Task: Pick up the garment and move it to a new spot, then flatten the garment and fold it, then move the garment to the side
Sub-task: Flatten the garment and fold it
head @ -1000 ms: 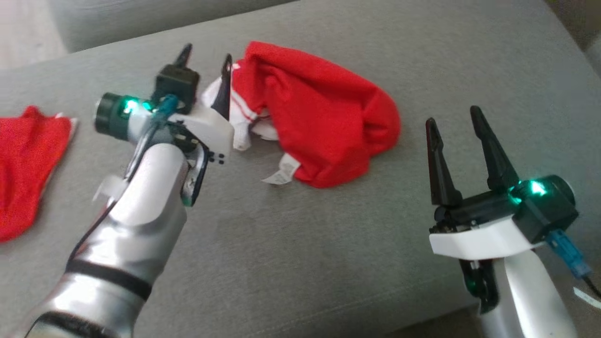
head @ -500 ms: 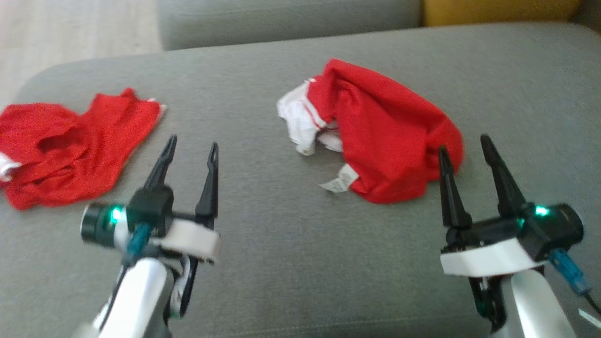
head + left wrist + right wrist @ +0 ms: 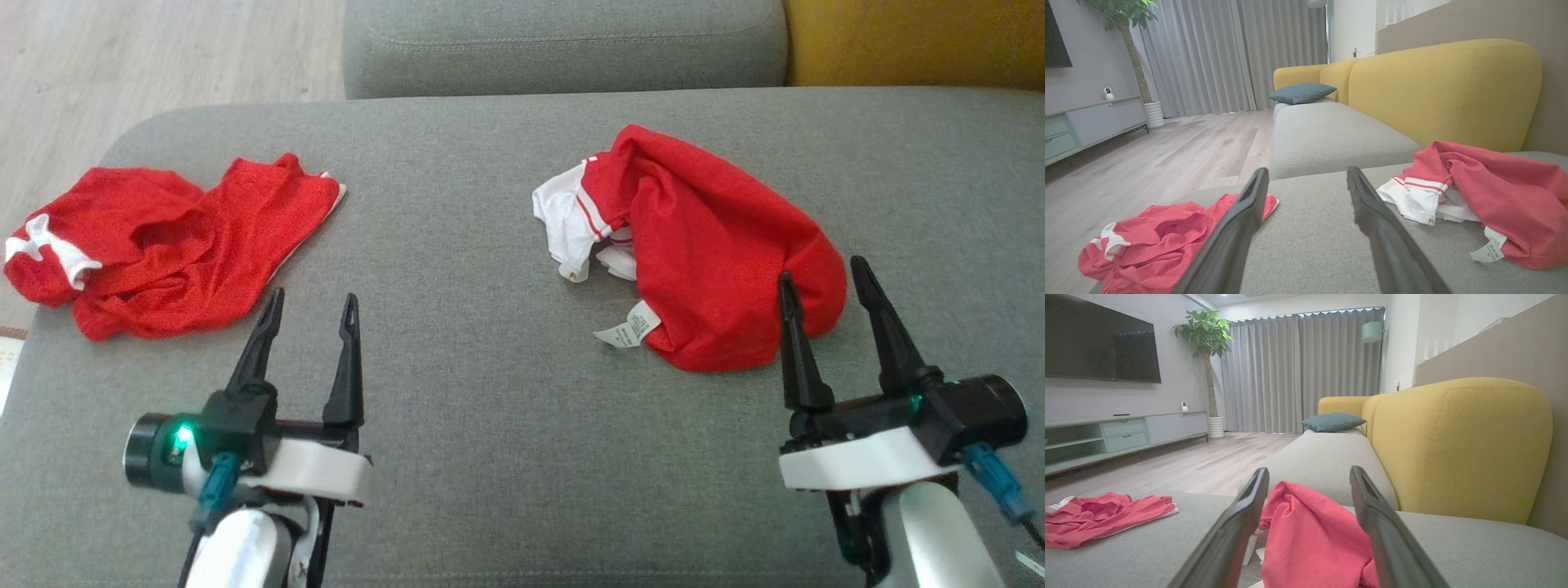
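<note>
The crumpled red garment (image 3: pixel 718 261) lay on the right of the grey seat cushion (image 3: pixel 490 392), its long axis from far left to near right, the white-trimmed end pointing left. A second red garment (image 3: pixel 180 237) lay far left. The left gripper (image 3: pixel 314 296) and the right gripper (image 3: pixel 821 269) stood spread, empty.

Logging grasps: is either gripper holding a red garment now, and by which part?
Nothing is held. Left gripper and right gripper are open, empty; the crumpled red-and-white fabric garment lies loose on the grey sofa cushion.

Left gripper (image 3: pixel 314 296) and right gripper (image 3: pixel 821 269) were held low at either side, fingers pointing forward, jaws spread wide apart.
</note>
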You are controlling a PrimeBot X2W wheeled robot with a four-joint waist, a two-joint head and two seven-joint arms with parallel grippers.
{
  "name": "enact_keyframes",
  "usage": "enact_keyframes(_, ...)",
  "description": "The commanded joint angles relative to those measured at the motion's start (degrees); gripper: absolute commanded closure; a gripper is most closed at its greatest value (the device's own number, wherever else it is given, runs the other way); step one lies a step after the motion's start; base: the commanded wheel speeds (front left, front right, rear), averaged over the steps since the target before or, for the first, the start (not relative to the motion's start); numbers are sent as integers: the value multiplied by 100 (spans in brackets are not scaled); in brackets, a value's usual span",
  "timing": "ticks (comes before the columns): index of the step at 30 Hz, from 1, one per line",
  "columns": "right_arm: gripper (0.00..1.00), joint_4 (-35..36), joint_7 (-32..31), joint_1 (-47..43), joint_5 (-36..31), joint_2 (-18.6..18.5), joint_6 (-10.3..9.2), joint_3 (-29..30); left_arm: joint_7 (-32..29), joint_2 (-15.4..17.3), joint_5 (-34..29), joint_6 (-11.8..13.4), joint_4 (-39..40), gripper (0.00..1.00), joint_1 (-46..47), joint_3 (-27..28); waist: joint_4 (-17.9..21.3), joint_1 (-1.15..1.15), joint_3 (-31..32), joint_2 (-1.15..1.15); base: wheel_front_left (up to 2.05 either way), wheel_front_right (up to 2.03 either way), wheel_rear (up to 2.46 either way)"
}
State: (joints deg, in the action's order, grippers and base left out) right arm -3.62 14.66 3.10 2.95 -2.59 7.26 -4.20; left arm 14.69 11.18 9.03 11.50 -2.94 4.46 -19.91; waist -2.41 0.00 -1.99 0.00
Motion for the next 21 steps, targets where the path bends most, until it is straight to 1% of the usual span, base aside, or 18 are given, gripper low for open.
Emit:
enact_keyframes(1,0,123,34,174,-35,-29,23,-62,30,-9,-103,-46,205,0,234,240,-15,0,-23,0,0,0,0)
enact_keyframes(5,0,-99,-30,189,-76,-29,23,28,30,-134,-146,-132,189,0,234,284,-37,0,-106,0,0,0,0)
enact_keyframes(7,0,-318,-115,240,-123,-29,23,98,30,-204,-172,-197,164,0,250,318,-63,0,-182,0,0,0,0)
enact_keyframes(10,0,-718,-213,363,27,-29,23,293,30,-289,-231,-301,106,0,293,345,-118,0,-299,0,0,0,0)
enact_keyframes(17,0,-1830,-357,1065,-46,-29,23,1060,30,-447,-336,-490,17,0,428,404,-279,0,-644,0,0,0,0)
enact_keyframes(21,0,-2441,-322,1571,-361,-29,23,1516,30,-512,-393,-558,-2,0,494,434,-379,0,-823,0,0,0,0)
